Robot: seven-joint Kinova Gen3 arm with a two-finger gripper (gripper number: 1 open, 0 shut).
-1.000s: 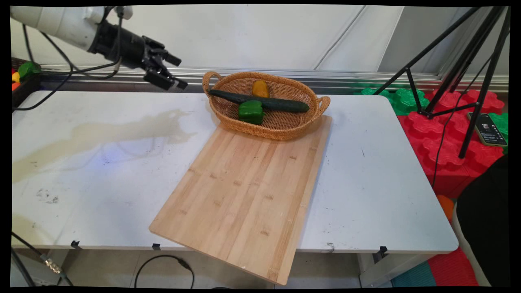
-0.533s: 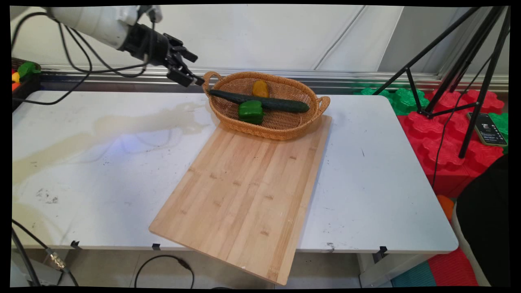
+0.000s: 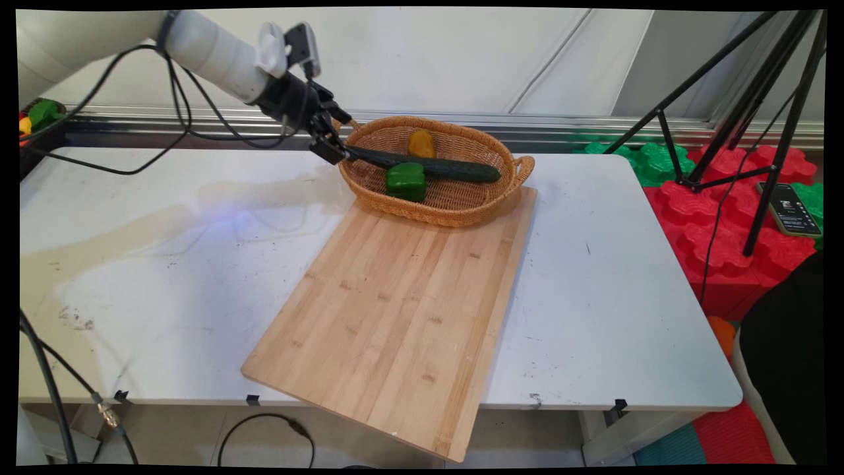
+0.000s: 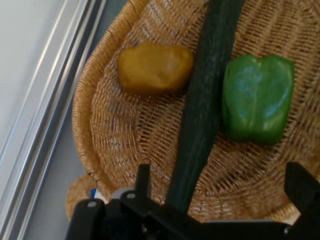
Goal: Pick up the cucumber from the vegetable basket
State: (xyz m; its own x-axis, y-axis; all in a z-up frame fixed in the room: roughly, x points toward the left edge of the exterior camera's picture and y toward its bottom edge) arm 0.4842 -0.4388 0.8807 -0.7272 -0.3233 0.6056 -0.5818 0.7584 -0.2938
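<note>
Since the earlier frames my gripper (image 3: 335,146) has swung right from over the table's (image 3: 165,264) far left part to the wicker basket's (image 3: 461,211) left handle, fingers (image 4: 145,182) spread with the cucumber's (image 3: 422,165) near tip between them, not yet pinched. The cucumber lies in the basket at the table's far edge, its long axis running from the left rim toward the right handle. A green pepper (image 3: 406,181) touches it on the near side, a yellow potato (image 3: 421,142) behind. The basket overlaps the cutting board's (image 3: 395,310) far edge.
</note>
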